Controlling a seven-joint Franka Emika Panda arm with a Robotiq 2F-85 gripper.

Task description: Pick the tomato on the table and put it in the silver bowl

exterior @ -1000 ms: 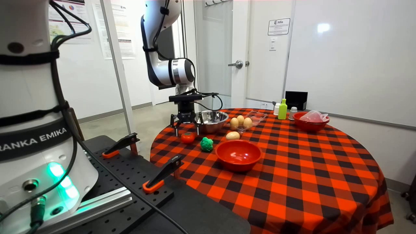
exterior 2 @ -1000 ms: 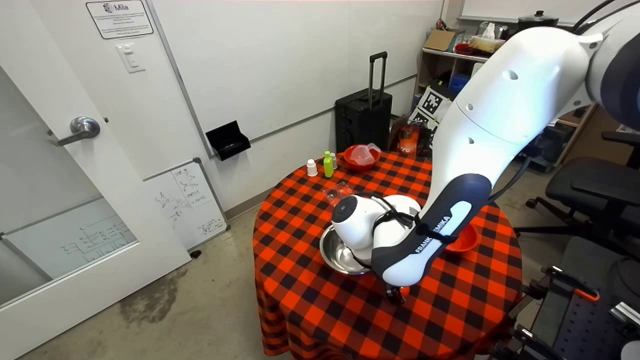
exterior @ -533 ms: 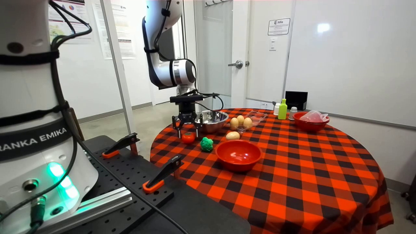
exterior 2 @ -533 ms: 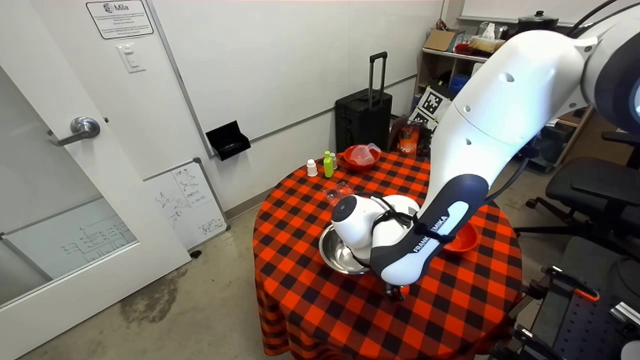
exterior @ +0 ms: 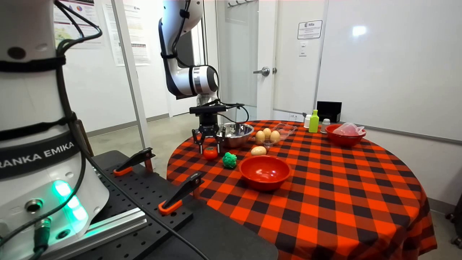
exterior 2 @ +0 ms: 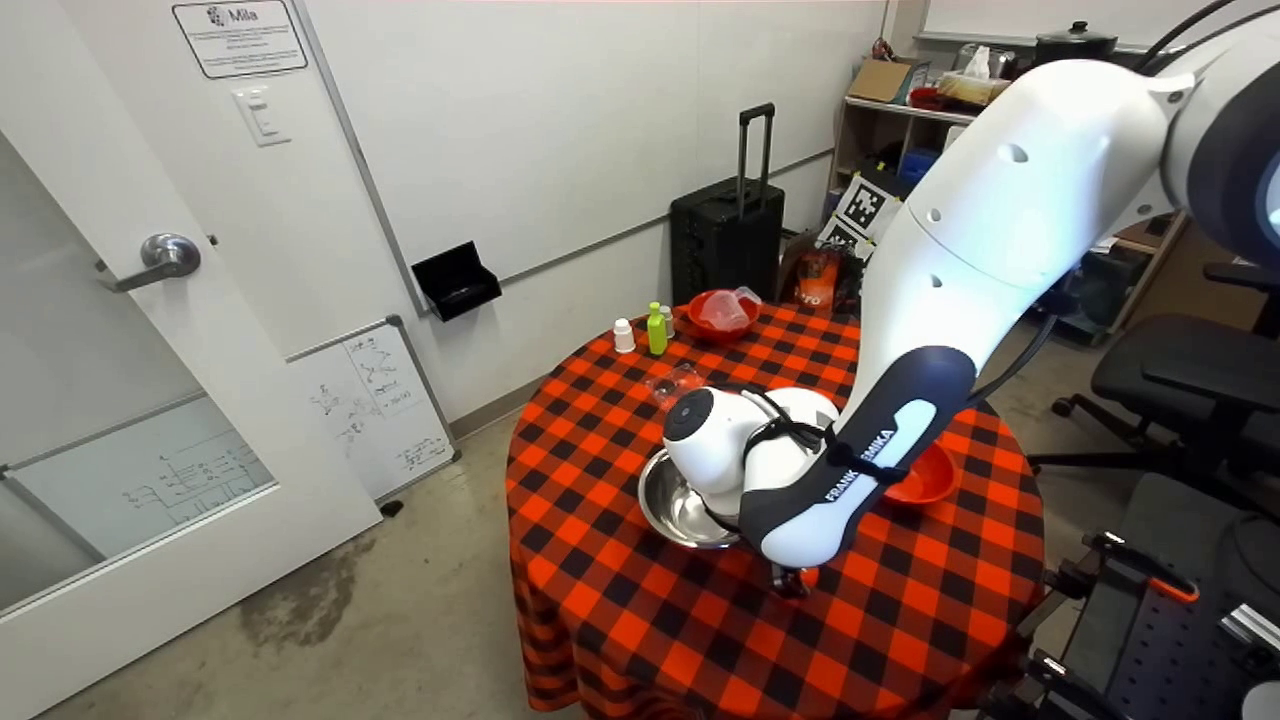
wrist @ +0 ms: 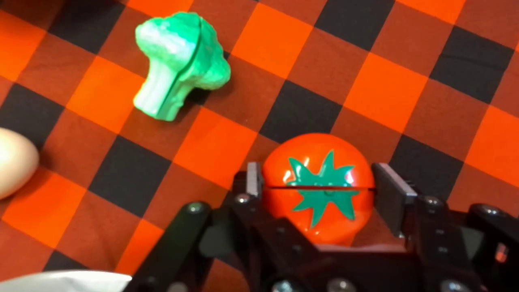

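One tomato (wrist: 319,198) on the checked cloth (exterior: 325,195), near the silver bowl (exterior: 238,141), not in it. Gripper (wrist: 318,182) part-closed around tomato, pads (wrist: 390,198) touching or nearly; firm hold unclear. Reach looks done; lift, carry, release remain.

Wrist view: below and right of centre, the tomato (wrist: 318,184) occupies the space within the pincer (wrist: 322,188); clearance at its sides cannot be judged. Free passage extends over bare cloth (wrist: 389,87) to the upper right. Obstacles: broccoli (wrist: 182,65), upper left; egg (wrist: 16,162), left edge. In an exterior view, the silver bowl (exterior: 236,141) stands just behind the pincer, a red bowl (exterior: 265,175) below centre; bare cloth (exterior: 343,202) spreads across the lower right.
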